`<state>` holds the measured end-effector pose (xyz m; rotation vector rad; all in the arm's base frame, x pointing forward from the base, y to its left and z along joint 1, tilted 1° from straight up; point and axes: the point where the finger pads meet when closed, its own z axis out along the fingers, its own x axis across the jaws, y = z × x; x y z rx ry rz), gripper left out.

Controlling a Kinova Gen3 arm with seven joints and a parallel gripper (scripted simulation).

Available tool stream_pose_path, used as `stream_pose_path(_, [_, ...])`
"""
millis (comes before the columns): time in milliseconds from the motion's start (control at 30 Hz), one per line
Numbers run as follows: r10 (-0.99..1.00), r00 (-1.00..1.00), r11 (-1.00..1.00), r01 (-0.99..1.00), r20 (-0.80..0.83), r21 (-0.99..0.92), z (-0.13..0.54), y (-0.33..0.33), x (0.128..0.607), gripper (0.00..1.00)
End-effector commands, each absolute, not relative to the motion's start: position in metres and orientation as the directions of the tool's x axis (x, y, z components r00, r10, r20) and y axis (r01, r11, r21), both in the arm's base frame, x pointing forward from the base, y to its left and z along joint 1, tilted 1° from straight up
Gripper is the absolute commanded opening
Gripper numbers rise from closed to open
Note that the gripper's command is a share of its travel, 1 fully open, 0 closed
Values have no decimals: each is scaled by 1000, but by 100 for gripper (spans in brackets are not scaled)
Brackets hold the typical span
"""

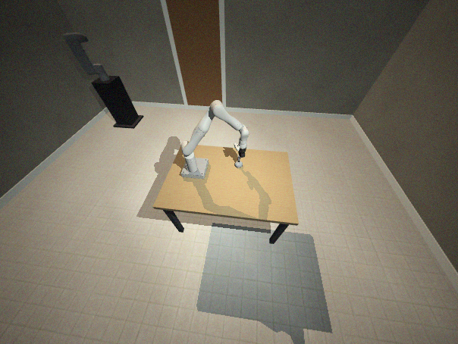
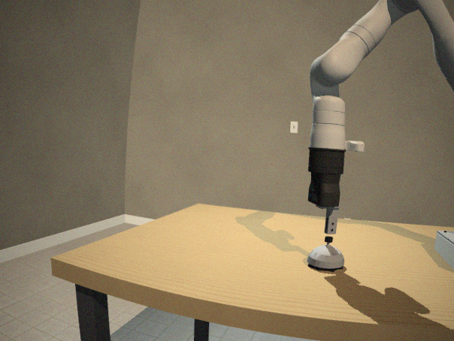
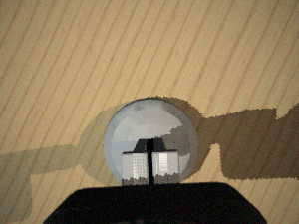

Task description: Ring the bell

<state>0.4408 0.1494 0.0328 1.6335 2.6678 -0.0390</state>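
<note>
A small grey dome bell [image 2: 325,258] sits on the wooden table, with a black button [image 2: 328,239] standing up on its top. My gripper [image 2: 331,232] is shut and empty. It points straight down, and its fingertips hang just above the button with a small gap. In the wrist view the shut fingers [image 3: 149,166] lie over the round bell [image 3: 150,136], and the button shows dark just behind the fingertips. In the top view the bell [image 1: 238,164] is a small pale spot under the gripper [image 1: 240,157].
The arm's base plate [image 1: 195,168] is bolted at the table's back left; its corner shows in the exterior view [image 2: 445,247]. A black pedestal [image 1: 117,101] stands on the floor far from the table.
</note>
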Motion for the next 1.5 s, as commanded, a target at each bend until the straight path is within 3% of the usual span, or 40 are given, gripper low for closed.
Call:
stream_pose_path(0, [895, -446, 446, 895, -22, -8, 43, 153, 442, 17])
stream_pose_path(700, [893, -450, 450, 893, -25, -8, 88, 153, 442, 17])
stream_pose_path(1467, [893, -450, 449, 893, -25, -10, 89, 152, 442, 17])
